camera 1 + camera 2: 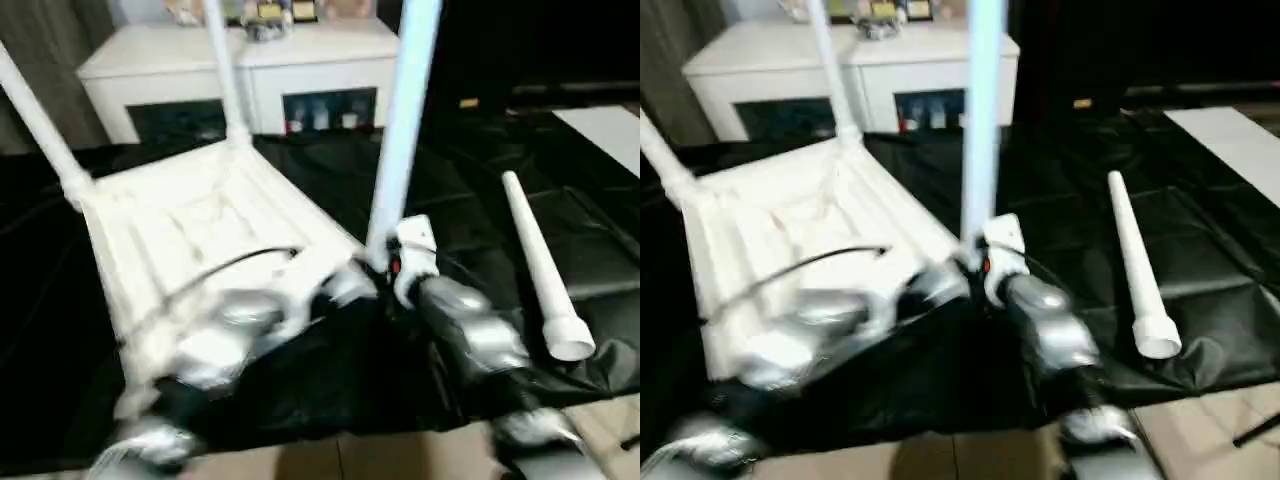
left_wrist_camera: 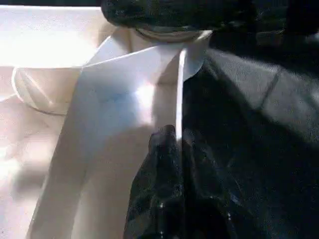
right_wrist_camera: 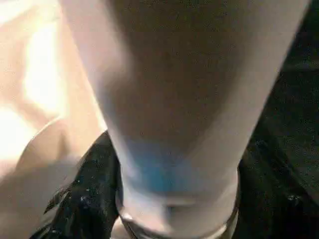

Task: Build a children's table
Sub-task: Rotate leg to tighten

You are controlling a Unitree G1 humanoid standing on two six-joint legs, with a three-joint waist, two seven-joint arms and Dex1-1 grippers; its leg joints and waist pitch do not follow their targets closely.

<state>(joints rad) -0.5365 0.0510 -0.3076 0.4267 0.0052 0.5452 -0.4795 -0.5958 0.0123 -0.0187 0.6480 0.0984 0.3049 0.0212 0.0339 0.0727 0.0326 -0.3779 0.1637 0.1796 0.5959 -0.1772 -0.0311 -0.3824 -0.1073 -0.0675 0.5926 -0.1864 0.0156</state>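
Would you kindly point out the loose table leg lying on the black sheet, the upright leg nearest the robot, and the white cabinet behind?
loose leg (image 1: 535, 258), left eye view, mid shaft.
upright leg (image 1: 400, 140), left eye view, mid shaft.
white cabinet (image 1: 180, 50), left eye view, top surface.

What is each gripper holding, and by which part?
The right gripper grips a table leg near its base at the corner socket. The left gripper is pinched shut on the tabletop's rim beside that corner.

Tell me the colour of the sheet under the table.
Black and glossy; the sheet shows best in the left eye view, beneath the white table.
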